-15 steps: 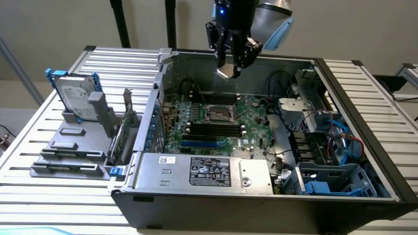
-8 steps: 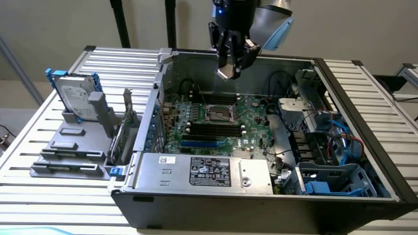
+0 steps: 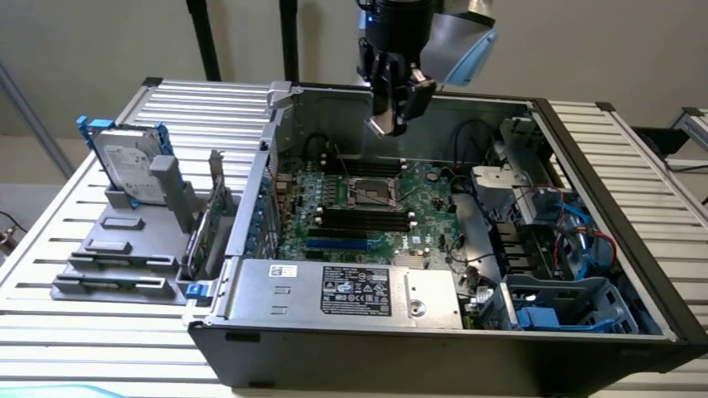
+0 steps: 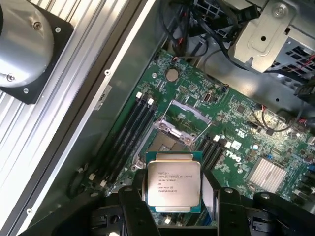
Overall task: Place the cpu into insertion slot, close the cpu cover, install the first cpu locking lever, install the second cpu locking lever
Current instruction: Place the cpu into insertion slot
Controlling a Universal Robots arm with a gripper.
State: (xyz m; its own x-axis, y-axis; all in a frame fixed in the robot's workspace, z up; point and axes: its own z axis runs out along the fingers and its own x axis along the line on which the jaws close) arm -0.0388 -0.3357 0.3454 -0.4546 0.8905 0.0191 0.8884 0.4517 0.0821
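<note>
Open computer case [image 3: 443, 361] on a slatted table [image 3: 78, 323]. Green motherboard [image 3: 429, 197] inside. Claw [image 3: 394, 124] hangs above the motherboard, fingers wide apart, gripping the chip [image 4: 173, 184] by its edges. Socket cover [image 4: 189, 110] stands raised; socket [image 4: 166, 141] lies bare beneath the chip.

Beige wall [image 3: 89, 41] behind slatted metal table [image 3: 89, 332]
</note>
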